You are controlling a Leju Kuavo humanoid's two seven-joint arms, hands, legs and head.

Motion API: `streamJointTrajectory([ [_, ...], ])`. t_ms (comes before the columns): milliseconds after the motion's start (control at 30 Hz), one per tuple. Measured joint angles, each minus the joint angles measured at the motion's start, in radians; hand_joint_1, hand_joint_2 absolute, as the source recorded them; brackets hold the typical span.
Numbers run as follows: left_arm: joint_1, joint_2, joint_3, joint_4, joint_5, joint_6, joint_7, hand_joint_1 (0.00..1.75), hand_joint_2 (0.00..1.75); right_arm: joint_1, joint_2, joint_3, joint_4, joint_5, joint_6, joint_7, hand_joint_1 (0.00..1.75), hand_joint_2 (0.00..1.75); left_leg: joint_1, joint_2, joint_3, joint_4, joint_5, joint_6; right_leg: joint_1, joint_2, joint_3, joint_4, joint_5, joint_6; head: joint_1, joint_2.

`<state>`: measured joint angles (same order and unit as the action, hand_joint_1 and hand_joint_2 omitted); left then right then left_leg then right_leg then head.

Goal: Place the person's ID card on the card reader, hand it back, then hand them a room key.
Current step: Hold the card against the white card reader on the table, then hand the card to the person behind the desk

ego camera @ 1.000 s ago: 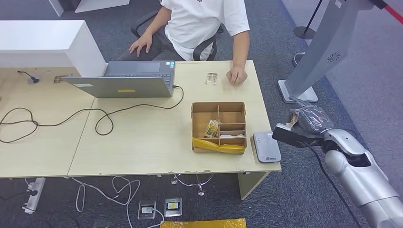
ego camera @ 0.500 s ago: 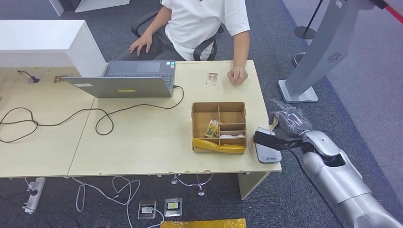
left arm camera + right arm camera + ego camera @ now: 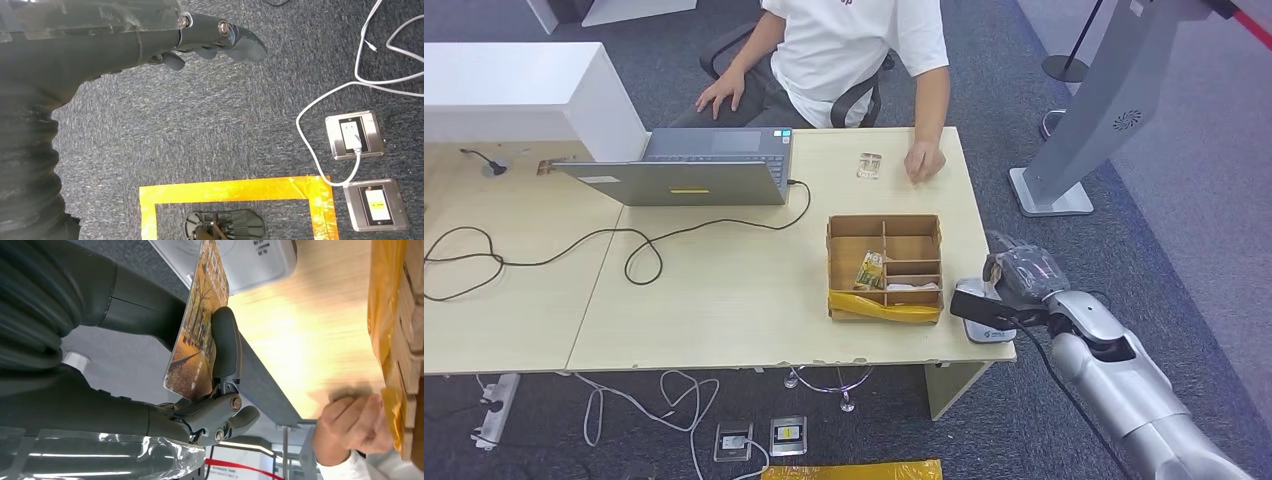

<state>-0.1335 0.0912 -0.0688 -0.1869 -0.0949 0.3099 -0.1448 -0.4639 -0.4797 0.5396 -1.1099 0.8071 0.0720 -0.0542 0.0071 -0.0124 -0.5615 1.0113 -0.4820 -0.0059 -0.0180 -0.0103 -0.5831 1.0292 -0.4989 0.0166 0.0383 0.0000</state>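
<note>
Right hand [image 3: 1014,275] is pinching the ID card [image 3: 197,325] between thumb and fingers, so you have the card in grasp. The card stands nearly on edge in the right wrist view, its printed face (a yellow, autumn-looking picture) turned sideways, with its far end over the card reader [image 3: 985,309].

Step in hand, as I judge it: the first one, placing the card on the reader. The hand hovers at the reader's outer side, at the table corner. Whether the card already touches the reader's top is hard to tell; the wrist picture is blurred there.

Next move, as a judgement: you need to roll the wrist so the card lies flat, then lower it onto the reader's face and hold or set it there.

Pose: the right forearm comes in low from beyond the table edge, wrist bent inward toward the reader. The cardboard tray [image 3: 885,265] sits just beside the reader. The person's hand [image 3: 923,160] rests on the table well beyond it.

Left hand [image 3: 210,40] hangs over the carpet, fingers loosely extended, grasping nothing.
</note>
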Motion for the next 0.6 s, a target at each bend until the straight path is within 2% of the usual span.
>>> streamJointTrajectory([
  [300,0.0,0.0,-0.003,0.0,-0.012,0.0,0.009,0.0,1.75,0.051,0.004,-0.001,0.001,-0.026,0.017,0.048,1.75,1.75,0.0,0.002,0.001,0.0,0.0,0.0,0.0,0.001,0.0,0.0,0.0,0.0,0.0,0.0],
  [600,0.0,0.0,-0.015,0.0,-0.01,0.0,0.012,0.0,1.75,0.074,0.012,-0.002,-0.014,-0.032,0.02,0.056,1.75,1.75,0.0,0.004,0.003,0.0,0.0,0.0,0.0,0.005,0.002,0.0,0.0,0.0,0.0,0.0],
])
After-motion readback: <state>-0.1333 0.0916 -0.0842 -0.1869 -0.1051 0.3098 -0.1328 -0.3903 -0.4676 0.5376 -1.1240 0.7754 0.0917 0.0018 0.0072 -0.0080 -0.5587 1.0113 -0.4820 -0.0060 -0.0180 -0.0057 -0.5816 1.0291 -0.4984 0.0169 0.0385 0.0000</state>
